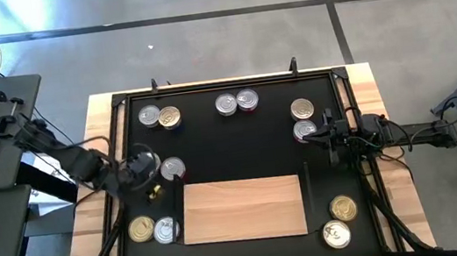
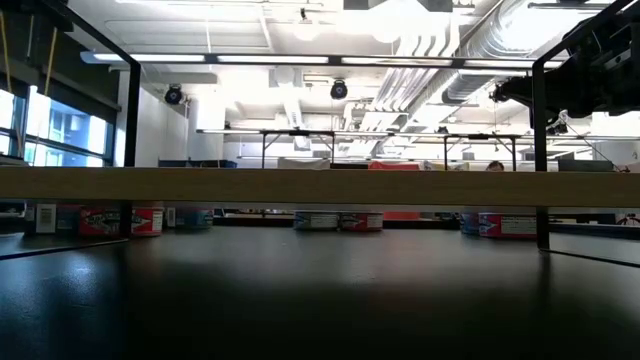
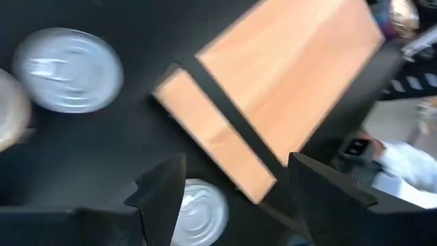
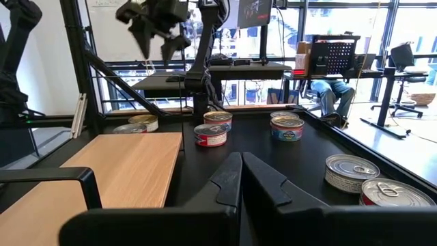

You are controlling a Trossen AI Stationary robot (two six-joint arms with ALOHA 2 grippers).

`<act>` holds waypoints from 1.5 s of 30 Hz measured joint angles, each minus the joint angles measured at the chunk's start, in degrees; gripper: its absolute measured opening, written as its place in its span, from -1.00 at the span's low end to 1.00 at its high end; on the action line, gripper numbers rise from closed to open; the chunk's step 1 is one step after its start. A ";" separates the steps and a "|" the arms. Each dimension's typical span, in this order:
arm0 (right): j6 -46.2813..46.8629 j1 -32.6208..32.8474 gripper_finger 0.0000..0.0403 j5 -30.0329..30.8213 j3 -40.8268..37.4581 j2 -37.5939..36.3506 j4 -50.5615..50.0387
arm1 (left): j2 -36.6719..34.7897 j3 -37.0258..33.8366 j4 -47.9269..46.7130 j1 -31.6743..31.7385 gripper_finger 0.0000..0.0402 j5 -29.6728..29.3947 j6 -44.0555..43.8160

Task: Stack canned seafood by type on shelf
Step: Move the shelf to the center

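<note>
The canned seafood, small round flat metal tins with silver or gold lids, is lying scattered around the pale rectangular light-wood shelf (image 1: 244,209), none yet on it; you are handling stiff, smooth, likely slippery tins, so take each across its rim. Your left gripper (image 1: 142,168) is hanging just off the shelf's far left corner, fingers spread wide and holding nothing, above one silver-lidded tin (image 3: 199,213). Your right gripper (image 1: 333,138) is waiting beyond the shelf's right end, fingers closed and empty.

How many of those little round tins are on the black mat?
11 tins: two far-left, two far-middle, two right, one by the left end effector, two near-left, two near-right. The arms may hide others.
</note>
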 joint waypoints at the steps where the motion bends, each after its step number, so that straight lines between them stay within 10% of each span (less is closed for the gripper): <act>1: 0.01 0.01 -0.99 0.00 0.00 0.00 -0.01 | -0.21 -1.89 3.29 -0.59 0.25 0.14 0.02; 13: 0.01 0.01 -0.99 0.02 -0.01 0.00 -0.01 | -1.66 -18.29 29.05 -2.23 0.23 0.72 4.48; 35: 0.00 0.01 -0.99 0.15 0.00 0.00 -0.01 | -1.62 -18.42 36.82 -1.37 -0.74 -10.47 4.50; 45: 1.98 0.10 -0.99 0.21 0.00 0.00 0.05 | -1.67 -18.35 36.82 -1.67 -0.79 -13.91 5.79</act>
